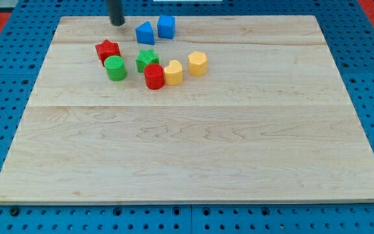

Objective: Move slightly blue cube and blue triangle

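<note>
The blue cube sits near the view's top edge of the wooden board. The blue triangle lies just to its left, almost touching it. My tip is the lower end of a dark rod coming down from the view's top. It stands to the left of the blue triangle, a short gap apart, and touches no block.
Below the blue pair lies a cluster: a red star, a green cylinder, a green star, a red cylinder, a yellow block and another yellow block. A blue pegboard surrounds the board.
</note>
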Controlling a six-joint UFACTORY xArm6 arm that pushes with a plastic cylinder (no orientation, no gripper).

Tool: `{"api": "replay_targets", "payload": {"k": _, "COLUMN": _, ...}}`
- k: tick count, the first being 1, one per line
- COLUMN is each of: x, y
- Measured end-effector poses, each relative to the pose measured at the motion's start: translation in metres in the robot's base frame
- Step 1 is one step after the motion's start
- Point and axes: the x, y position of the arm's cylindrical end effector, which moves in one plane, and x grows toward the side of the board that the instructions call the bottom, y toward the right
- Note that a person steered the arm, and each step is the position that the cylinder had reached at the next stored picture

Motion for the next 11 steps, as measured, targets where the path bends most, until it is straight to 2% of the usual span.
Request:
{"api": "replay_targets", "payload": {"k": 1, "x": 0.003, "y": 0.061}}
{"api": "replay_targets", "payload": {"k": 2, "x": 0.091, "y": 0.136}}
{"api": "replay_targets", "payload": {"k": 3, "x": 0.146, "y": 0.139}}
{"api": "replay_targets", "payload": {"k": 4, "x": 0.094, "y": 0.168}}
{"api": "replay_targets", "payload": {"k": 5, "x": 0.086, "y": 0.120}}
{"api": "replay_targets", "payload": {"k": 6, "x": 0.071, "y": 0.124}}
{"api": "replay_targets", "payload": {"k": 7, "x": 0.027, "y": 0.123}}
{"api": "replay_targets", "payload": {"k": 8, "x": 0.002, "y": 0.096}}
{"api": "replay_targets", "payload": {"k": 9, "x": 0.031, "y": 0.079}}
{"api": "replay_targets", "payload": {"k": 10, "x": 0.066, "y": 0.135}}
{"api": "replay_targets", "payload": {"k": 11, "x": 0.041, "y": 0.155}}
